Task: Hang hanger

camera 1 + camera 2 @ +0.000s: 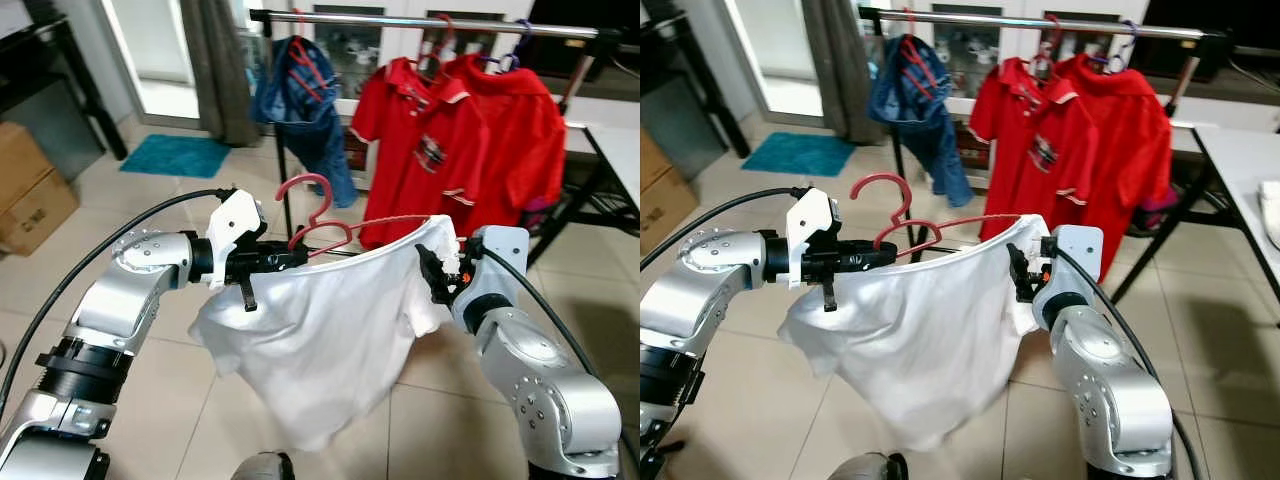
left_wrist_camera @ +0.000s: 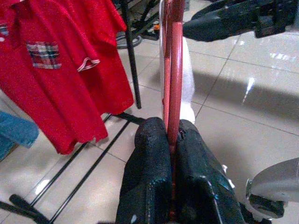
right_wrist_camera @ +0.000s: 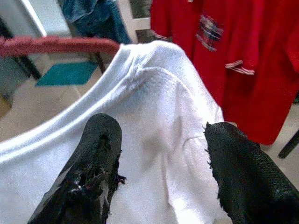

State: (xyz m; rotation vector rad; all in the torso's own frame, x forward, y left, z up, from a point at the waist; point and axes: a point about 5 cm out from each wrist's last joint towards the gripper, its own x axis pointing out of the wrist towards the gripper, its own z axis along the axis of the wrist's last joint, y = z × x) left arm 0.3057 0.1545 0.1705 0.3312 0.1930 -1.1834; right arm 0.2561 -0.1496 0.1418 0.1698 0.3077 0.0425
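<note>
Our left gripper [image 2: 172,140] is closed tight on the red hanger [image 1: 318,232], holding it in the air in front of us. A white shirt [image 1: 320,340] hangs from the hanger. Our right gripper [image 3: 161,154] has its fingers spread wide, against the shirt's shoulder without pinching it. Behind stands the rack [image 1: 420,22], well apart, with a denim garment [image 1: 305,100] and two red shirts [image 1: 470,150].
</note>
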